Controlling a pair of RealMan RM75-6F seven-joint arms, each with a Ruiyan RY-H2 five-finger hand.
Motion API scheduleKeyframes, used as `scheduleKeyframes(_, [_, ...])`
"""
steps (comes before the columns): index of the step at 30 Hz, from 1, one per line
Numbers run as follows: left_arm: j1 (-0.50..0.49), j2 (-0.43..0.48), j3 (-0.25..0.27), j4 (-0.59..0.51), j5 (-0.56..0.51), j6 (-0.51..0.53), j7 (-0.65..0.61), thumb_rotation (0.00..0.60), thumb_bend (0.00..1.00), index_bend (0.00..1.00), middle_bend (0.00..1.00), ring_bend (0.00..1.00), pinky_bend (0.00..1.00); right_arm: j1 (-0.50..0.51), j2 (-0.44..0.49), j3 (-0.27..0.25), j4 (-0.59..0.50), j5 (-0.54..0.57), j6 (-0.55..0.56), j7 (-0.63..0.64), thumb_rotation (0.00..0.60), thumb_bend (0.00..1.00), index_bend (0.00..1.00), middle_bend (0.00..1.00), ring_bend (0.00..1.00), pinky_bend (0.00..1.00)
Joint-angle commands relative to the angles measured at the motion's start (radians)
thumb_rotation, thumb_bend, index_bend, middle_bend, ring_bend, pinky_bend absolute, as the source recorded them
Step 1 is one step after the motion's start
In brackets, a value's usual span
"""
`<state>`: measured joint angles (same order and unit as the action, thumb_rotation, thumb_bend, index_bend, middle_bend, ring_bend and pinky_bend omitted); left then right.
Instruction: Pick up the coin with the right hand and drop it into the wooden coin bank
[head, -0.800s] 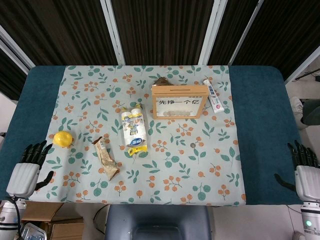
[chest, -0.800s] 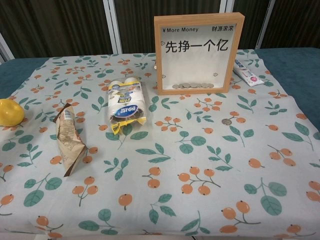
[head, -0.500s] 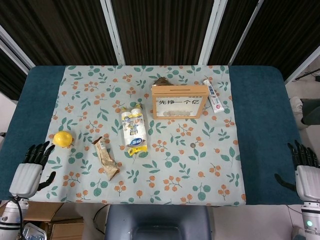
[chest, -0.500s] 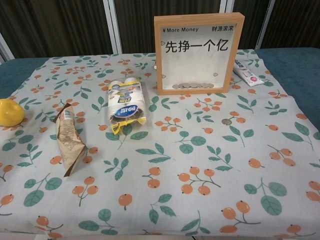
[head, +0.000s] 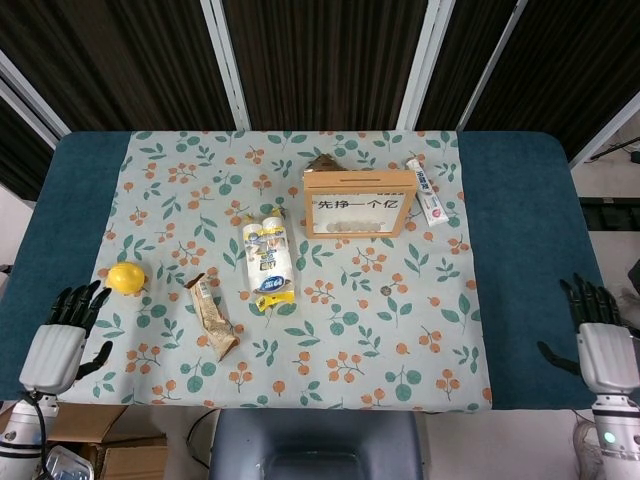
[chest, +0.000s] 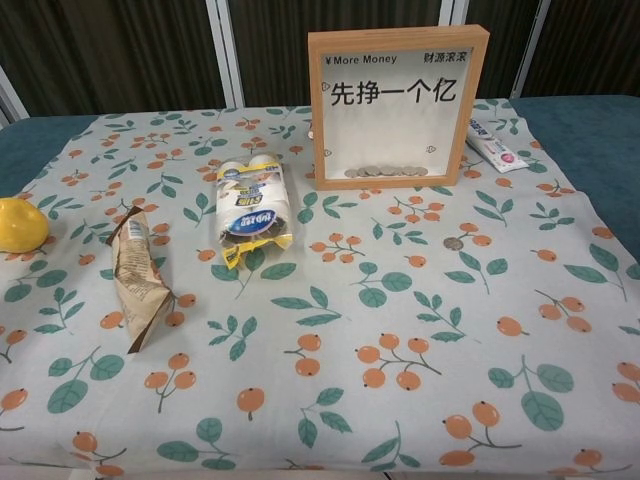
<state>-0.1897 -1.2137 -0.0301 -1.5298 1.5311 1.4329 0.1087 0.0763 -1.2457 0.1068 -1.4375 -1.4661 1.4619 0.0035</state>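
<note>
Head view: the right hand (head: 606, 345) is moving, empty, fingers spread, at the table's near right edge; the left hand (head: 58, 340) waits, likewise empty and spread. The coin (head: 388, 289) lies flat on the floral cloth (head: 300, 380), near of the wooden coin bank (head: 360, 203).

Chest view: the coin (chest: 453, 243), small, dull grey, thin, probably rigid and slippery, likely needs a fingertip pinch at its edge.

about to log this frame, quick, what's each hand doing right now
Left hand: open, fingers apart, holding nothing, at the near left table edge.
Right hand: open, fingers apart, holding nothing; the coin lies untouched on the cloth.
</note>
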Motion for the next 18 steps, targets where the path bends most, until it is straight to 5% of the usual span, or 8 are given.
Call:
scheduleKeyframes(1, [0.004, -0.003, 0.002, 0.003, 0.001, 0.004, -0.008, 0.600, 0.36, 0.00, 0.00, 0.00, 0.00, 0.066, -0.005, 0.017, -0.029, -0.025, -0.058, -0.069, 0.600, 0.34, 0.00, 0.00, 0.00, 0.00])
scheduleKeyframes(12, [0.016, -0.007, 0.011, 0.029, -0.002, 0.004, -0.023, 0.600, 0.36, 0.00, 0.00, 0.00, 0.00, 0.276, -0.099, 0.071, -0.032, 0.067, -0.332, -0.236, 0.600, 0.34, 0.00, 0.00, 0.00, 0.00])
scheduleKeyframes(18, [0.014, -0.019, 0.012, 0.044, -0.001, -0.002, -0.030, 0.600, 0.36, 0.00, 0.00, 0.00, 0.00, 0.367, -0.202, 0.088, 0.085, 0.074, -0.388, -0.273, 0.600, 0.34, 0.02, 0.00, 0.00, 0.00])
